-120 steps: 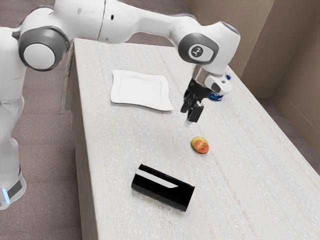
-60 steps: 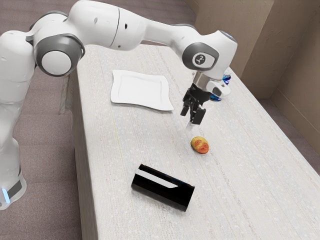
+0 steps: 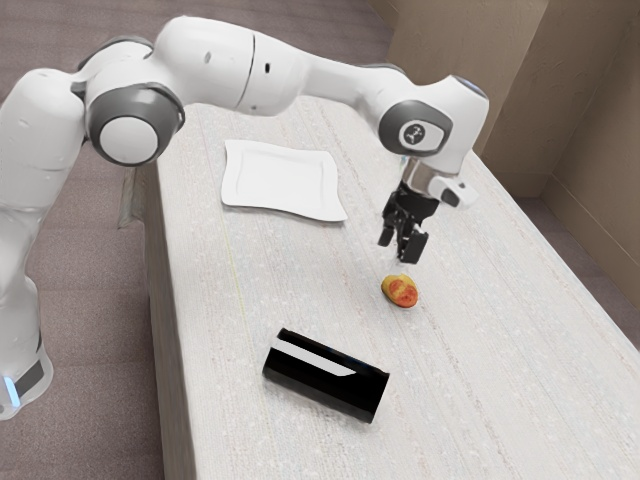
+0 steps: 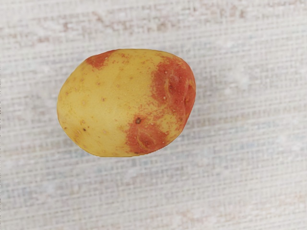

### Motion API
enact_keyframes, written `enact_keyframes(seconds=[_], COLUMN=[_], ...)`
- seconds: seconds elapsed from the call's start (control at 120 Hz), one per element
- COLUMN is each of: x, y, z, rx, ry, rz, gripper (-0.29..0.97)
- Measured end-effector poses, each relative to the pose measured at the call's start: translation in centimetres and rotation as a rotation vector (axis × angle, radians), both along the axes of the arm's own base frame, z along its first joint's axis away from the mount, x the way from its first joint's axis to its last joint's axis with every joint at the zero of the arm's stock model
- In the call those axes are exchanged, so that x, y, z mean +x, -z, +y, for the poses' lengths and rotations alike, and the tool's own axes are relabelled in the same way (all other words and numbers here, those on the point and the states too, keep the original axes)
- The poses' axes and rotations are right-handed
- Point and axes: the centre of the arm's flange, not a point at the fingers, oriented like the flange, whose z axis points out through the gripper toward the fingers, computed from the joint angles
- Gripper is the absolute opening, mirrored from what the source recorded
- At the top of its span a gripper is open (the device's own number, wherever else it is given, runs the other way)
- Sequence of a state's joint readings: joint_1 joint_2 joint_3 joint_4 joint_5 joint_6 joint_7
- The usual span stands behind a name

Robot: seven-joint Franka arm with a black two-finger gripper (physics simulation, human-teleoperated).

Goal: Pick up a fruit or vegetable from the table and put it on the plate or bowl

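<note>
A small yellow potato with red blotches (image 3: 401,290) lies on the pale table (image 3: 500,380), right of the middle in the exterior view. In the wrist view the same potato (image 4: 125,102) lies directly under my hand. My black gripper (image 3: 402,247) hangs just above and slightly behind the potato, pointing down, its fingers open with nothing between them. A white square plate (image 3: 282,180) rests flat on the table farther back, toward the exterior view's left of the gripper.
A black box (image 3: 325,374) lies on its side near the table's front, on the exterior view's left of the potato. The table's left edge drops to a mauve floor. Tan walls stand behind the table's far right corner.
My hand has moved toward the exterior view's right and down, from beside the plate's corner to just above the potato. It now hides the blue item at the back. The potato, plate and box stayed put.
</note>
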State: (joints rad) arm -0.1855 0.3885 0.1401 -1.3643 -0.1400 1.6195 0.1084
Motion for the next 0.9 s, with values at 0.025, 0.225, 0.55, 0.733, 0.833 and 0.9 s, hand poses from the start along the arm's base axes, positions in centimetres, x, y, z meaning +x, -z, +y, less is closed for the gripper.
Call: enact_keyframes(seconds=[0.025,0.225,0.55,0.733,0.833,0.9], x=[0.2,2.2,2.8,3.0,3.1,3.2], y=[0.1,3.1,5.3,5.5,5.6,5.7], z=[0.0,0.1,0.4,0.6,0.6,0.5], rx=[0.000,-0.003,-0.024,-0.029,-0.034,-0.036], ry=[-0.001,-0.011,-0.028,-0.034,-0.036,-0.035], rz=[-0.001,0.006,0.024,0.025,0.024,0.022], gripper=[0.66,0.66,0.66,0.66,0.66,0.66])
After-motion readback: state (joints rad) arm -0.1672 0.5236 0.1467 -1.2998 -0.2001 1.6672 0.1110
